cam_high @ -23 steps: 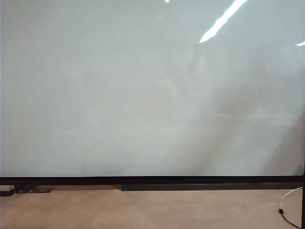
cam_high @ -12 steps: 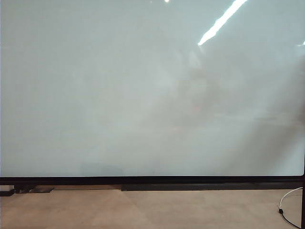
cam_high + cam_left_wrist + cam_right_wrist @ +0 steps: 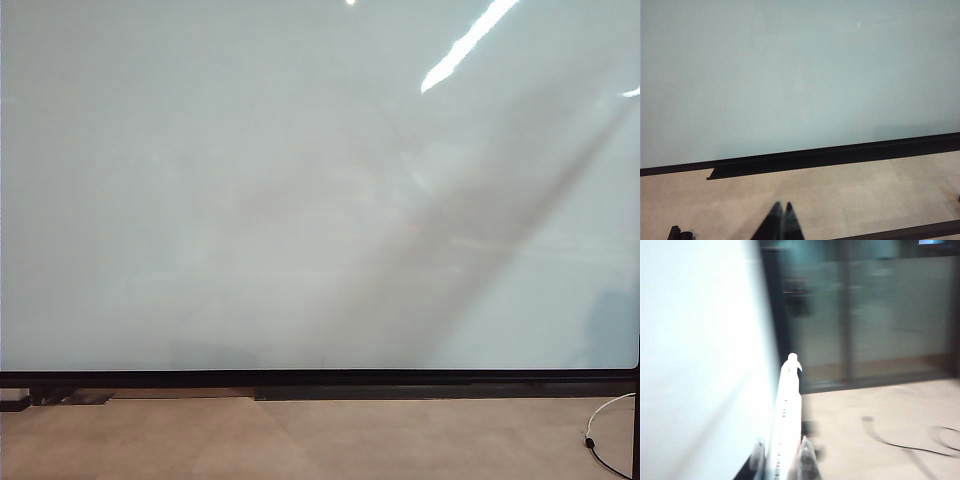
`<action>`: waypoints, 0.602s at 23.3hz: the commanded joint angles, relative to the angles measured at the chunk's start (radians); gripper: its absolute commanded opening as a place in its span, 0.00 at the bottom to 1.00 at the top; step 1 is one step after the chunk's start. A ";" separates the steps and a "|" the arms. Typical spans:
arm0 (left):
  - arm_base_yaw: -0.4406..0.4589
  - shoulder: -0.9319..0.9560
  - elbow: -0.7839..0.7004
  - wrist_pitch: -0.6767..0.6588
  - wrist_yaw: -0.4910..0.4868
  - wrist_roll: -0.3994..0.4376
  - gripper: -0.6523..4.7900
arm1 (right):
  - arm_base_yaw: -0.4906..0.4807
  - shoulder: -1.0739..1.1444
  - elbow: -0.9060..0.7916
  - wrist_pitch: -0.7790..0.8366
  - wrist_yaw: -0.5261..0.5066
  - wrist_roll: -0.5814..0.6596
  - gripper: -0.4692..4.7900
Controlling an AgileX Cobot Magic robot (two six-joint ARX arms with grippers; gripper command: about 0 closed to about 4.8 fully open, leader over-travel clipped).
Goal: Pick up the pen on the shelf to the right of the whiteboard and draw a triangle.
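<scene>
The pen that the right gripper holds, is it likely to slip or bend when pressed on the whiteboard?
The pen looks stiff, so bending is unlikely. Its smooth round barrel might slide between the right gripper fingers. The left gripper is shut.

Left hand (image 3: 781, 220) fingers pressed together, right hand (image 3: 782, 460) clamped on the pen (image 3: 786, 420), blurred

A pale tan floor (image 3: 300, 440) runs below, with a white cable (image 3: 600, 425) with a black plug lying at its right edge.
</scene>
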 commanded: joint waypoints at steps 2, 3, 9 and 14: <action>-0.001 0.000 0.003 0.005 0.000 0.001 0.11 | 0.231 -0.077 0.003 -0.120 0.016 -0.003 0.08; -0.001 0.000 0.003 0.006 0.000 0.001 0.11 | 0.285 -0.080 0.003 -0.118 0.038 -0.007 0.08; -0.001 0.000 0.003 0.005 0.000 0.001 0.11 | 0.795 -0.033 0.003 -0.106 0.375 -0.138 0.08; 0.000 0.000 0.003 0.005 0.000 0.001 0.11 | 1.155 0.287 0.007 0.153 0.562 -0.245 0.08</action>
